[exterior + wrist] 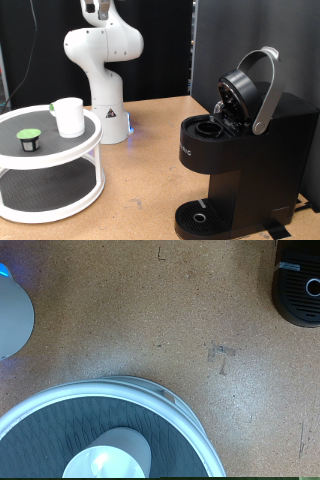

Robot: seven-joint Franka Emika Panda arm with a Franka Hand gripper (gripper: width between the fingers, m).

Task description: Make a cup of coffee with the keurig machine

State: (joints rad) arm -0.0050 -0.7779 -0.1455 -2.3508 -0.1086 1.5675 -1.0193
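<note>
Keurig machine (245, 150) lid up, pod chamber looks empty. Cup (69, 116) and green-topped pod (29, 139) both sit on two-tier round stand (60, 152). Nothing loaded, by my read. Gripper just in sight; it's open.

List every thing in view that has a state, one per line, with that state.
keurig machine: lid raised, pod chamber open, nothing on its drip base.
cup: upright on the top tier of the white stand.
pod: lying on the same tier, apart from the cup.
gripper: open, fingers visible at the top edge of the exterior view; the arm reaches up out of the exterior view's top.
</note>
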